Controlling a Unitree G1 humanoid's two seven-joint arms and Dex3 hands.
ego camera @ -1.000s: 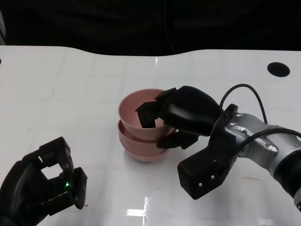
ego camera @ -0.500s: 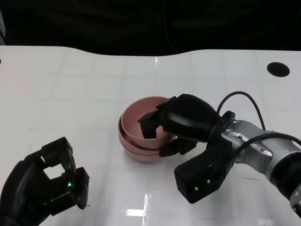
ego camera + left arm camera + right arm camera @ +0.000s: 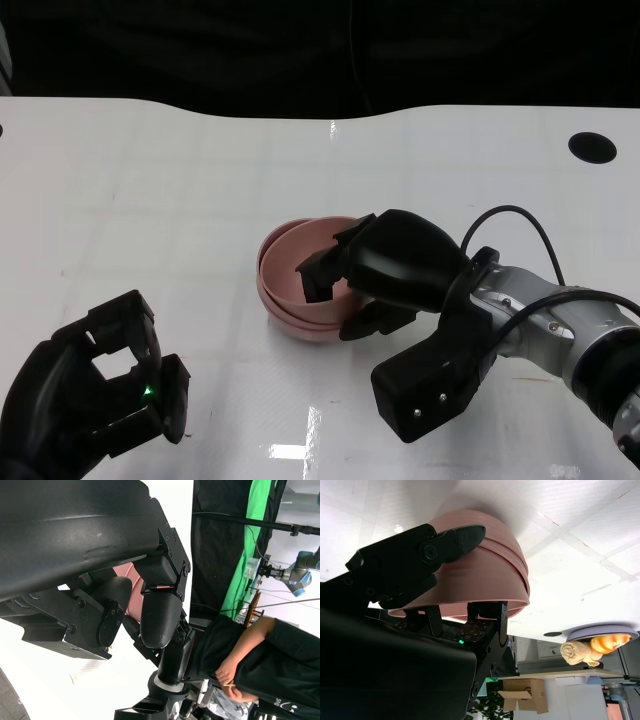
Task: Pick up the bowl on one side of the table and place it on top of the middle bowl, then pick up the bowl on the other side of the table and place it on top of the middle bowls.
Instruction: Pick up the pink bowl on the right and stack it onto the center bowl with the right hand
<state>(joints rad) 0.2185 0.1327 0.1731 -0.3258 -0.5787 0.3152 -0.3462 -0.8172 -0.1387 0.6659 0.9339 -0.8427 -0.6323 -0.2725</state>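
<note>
Your right hand [image 3: 385,272] is clamped on the rim of the top pink bowl [image 3: 290,262], seating it into the middle stack [image 3: 300,322] at the table's [image 3: 150,180] centre, while your left hand [image 3: 95,395] sits empty, fingers curled loosely apart.

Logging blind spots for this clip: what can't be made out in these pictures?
- Right hand, head view: its shell hides the near rim of the pink bowl stack, so full seating is unclear.
- Left hand, head view: cut off by the picture's lower edge.
- Left wrist view: the hand's own shell blocks nearly all of the stack.
</note>
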